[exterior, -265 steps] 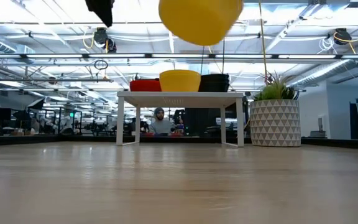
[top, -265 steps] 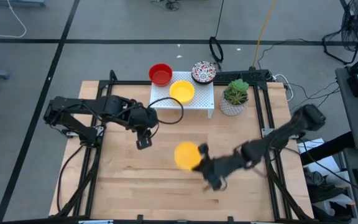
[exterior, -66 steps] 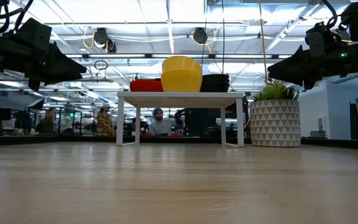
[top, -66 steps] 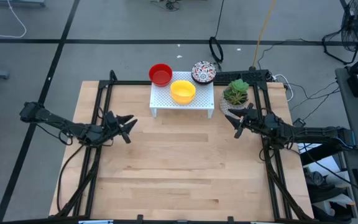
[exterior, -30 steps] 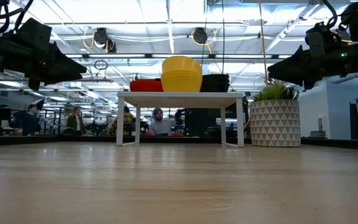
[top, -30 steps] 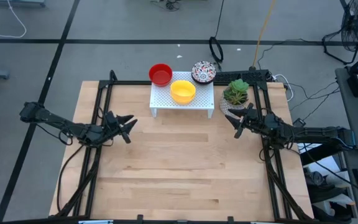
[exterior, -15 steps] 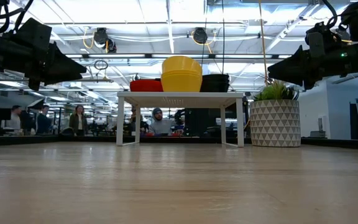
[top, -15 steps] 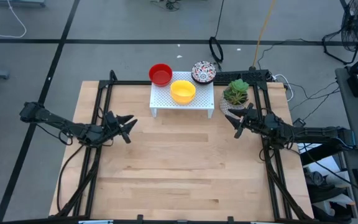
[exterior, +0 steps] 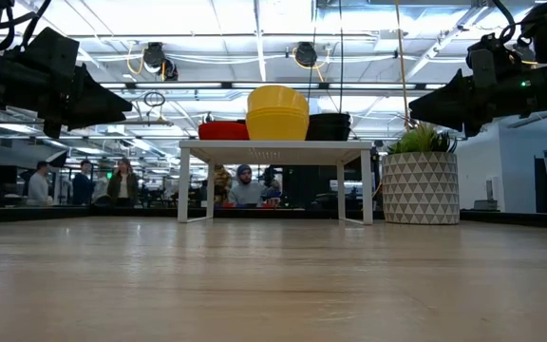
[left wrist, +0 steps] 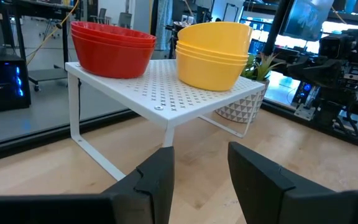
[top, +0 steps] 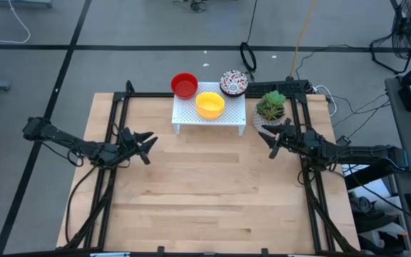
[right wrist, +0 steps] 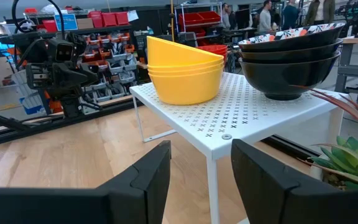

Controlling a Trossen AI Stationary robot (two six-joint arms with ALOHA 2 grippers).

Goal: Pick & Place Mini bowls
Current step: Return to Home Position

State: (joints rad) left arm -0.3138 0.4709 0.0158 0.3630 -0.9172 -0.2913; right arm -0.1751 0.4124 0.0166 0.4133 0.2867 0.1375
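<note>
While left claw and right claw gape released, mini bowls stand mouths-up on shelf.

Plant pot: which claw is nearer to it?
Right. The right claw hangs close beside the plant pot; the left claw is far off, on the other side of the white shelf.

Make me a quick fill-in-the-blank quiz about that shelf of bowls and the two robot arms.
1. On the white shelf, the bowls form ____ stacks.
2. The middle stack, between the red bowls and the patterned bowls, is ____.
3. The potted plant stands on the table at the shelf's ____ side, by the robot's own sides.
4. The left gripper and the right gripper hold nothing, fingers ____.
Missing words: three; yellow; right; open.
</note>
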